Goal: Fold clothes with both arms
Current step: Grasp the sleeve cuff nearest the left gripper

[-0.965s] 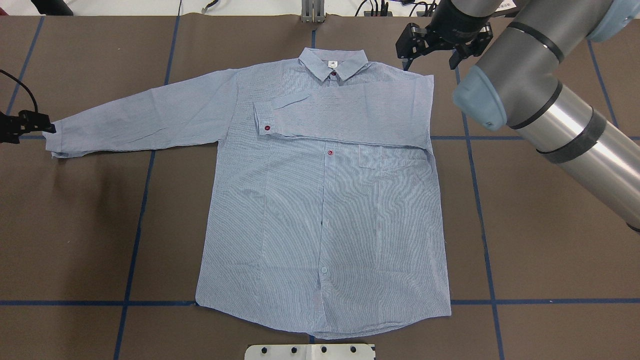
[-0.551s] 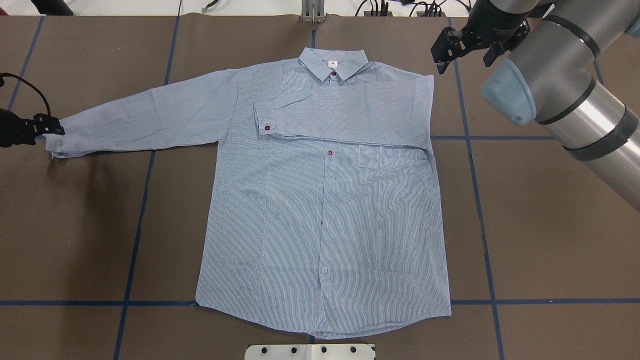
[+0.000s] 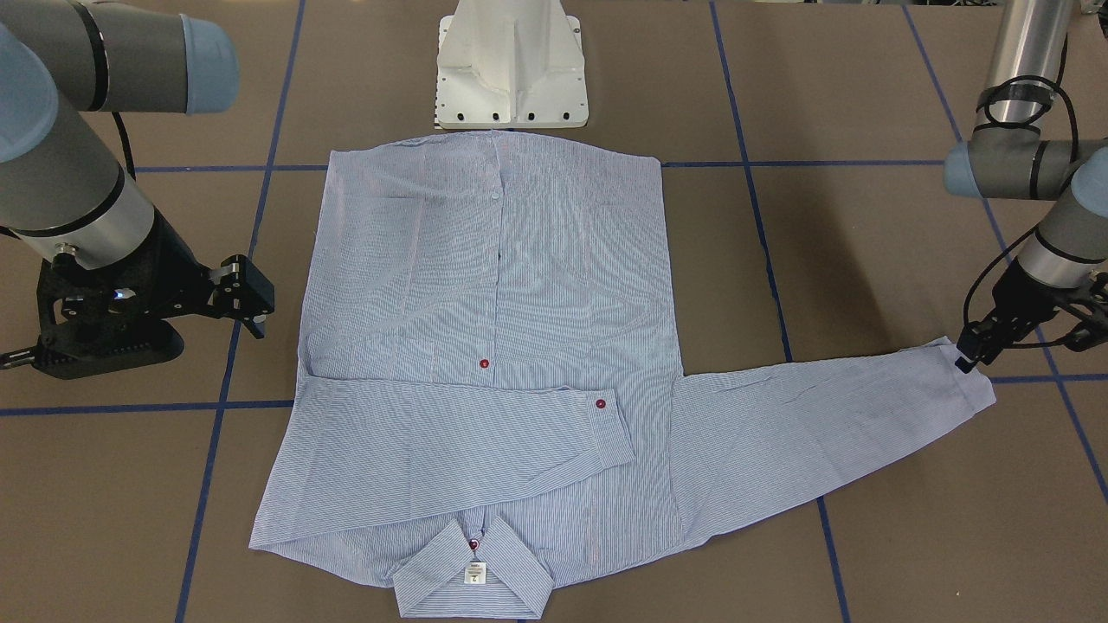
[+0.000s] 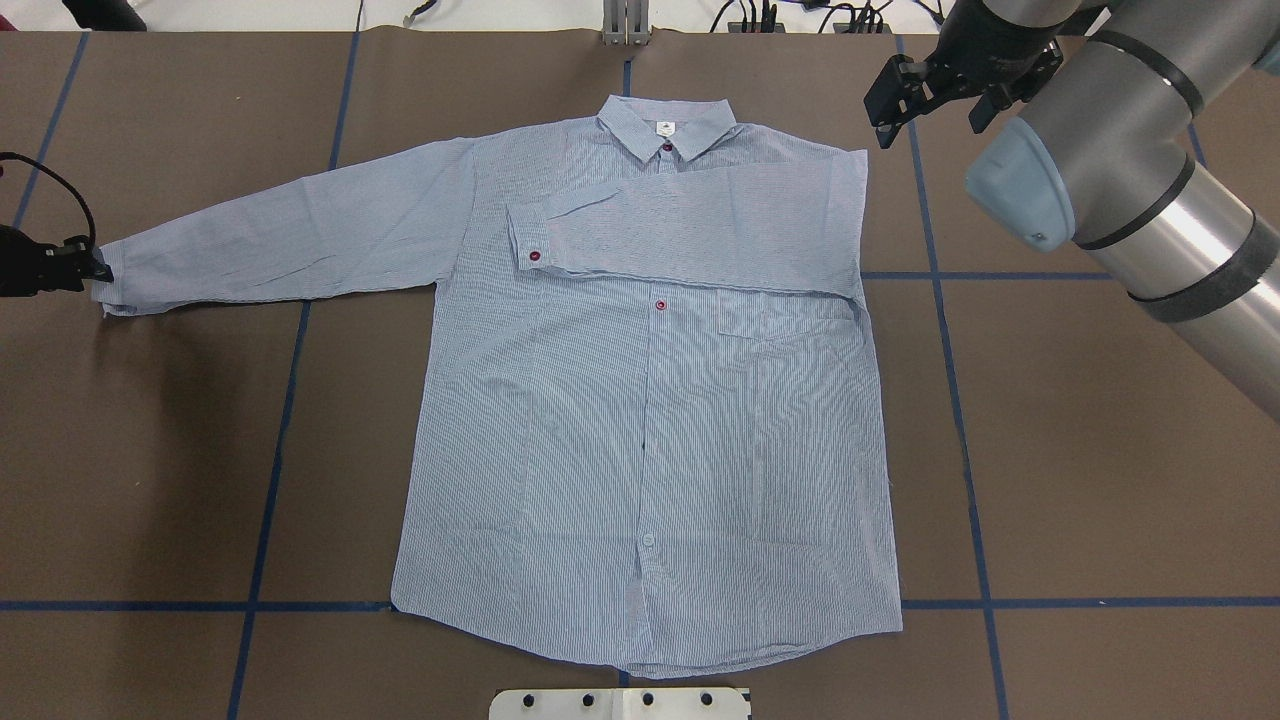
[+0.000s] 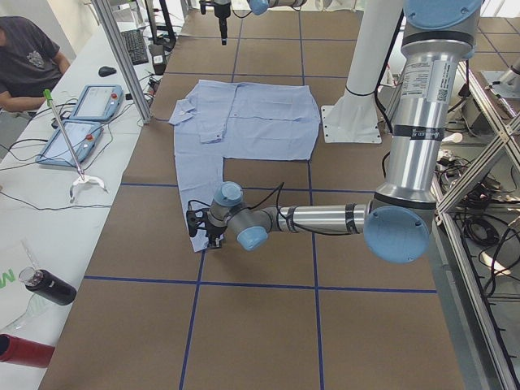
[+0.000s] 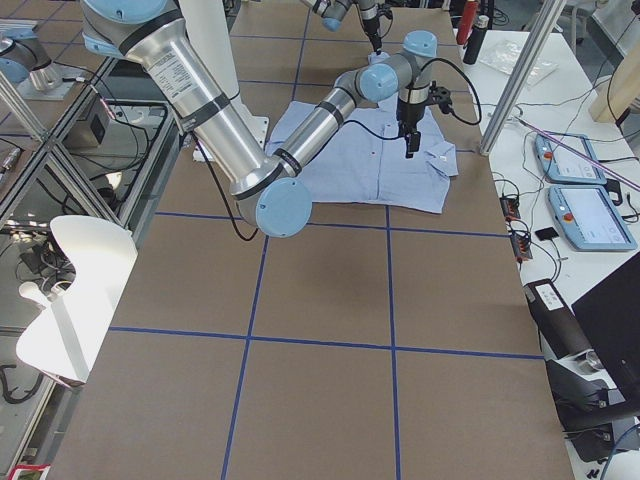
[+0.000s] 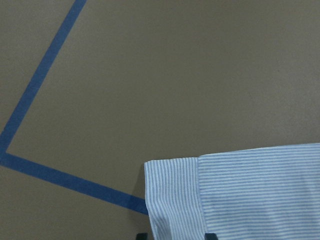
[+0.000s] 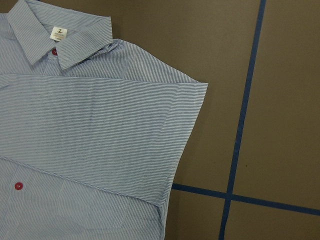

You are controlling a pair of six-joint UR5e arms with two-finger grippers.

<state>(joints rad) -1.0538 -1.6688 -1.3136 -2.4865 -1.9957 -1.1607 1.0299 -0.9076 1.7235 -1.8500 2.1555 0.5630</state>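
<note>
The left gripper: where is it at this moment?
In the overhead view the left gripper is at the far left edge, low over the table, right at the outstretched sleeve cuff of the shirt.

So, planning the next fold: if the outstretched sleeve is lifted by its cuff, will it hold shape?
Probably not: the sleeve lies limp and creased, so it should drape. It looks thin and light; the other sleeve lies folded flat. The banded cuff may be slightly stiffer.
</note>
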